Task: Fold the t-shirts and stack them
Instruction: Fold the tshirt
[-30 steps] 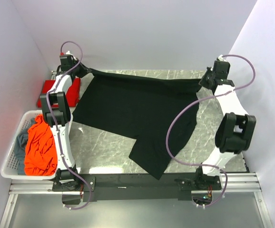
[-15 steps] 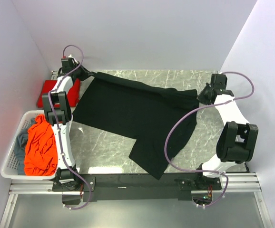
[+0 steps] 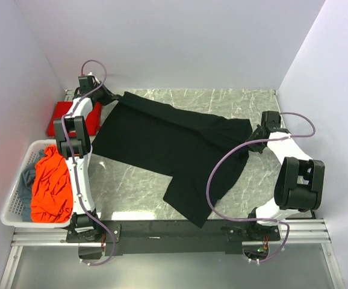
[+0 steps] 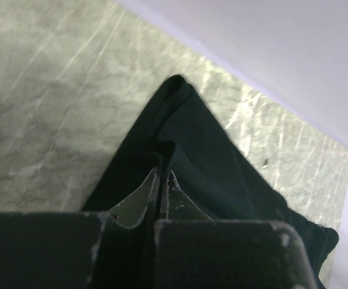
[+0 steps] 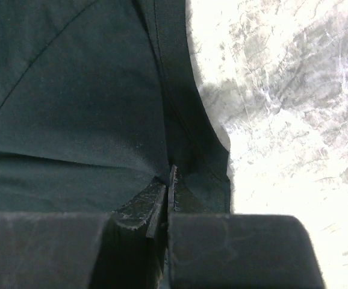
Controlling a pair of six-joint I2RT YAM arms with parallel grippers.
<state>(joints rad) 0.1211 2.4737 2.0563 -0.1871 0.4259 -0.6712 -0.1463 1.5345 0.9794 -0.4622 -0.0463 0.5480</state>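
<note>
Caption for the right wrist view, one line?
The right gripper shut on an edge of the black t-shirt, marble table alongside.

My right jaws, clamped on the large black cloth t-shirt (image 3: 162, 141), have swung from the far right corner back toward my base, lower over the grey marbled desk (image 3: 132, 192). My left jaws have eased slightly lower. The shirt's far edge, once stretched straight, now slants and sags.
</note>
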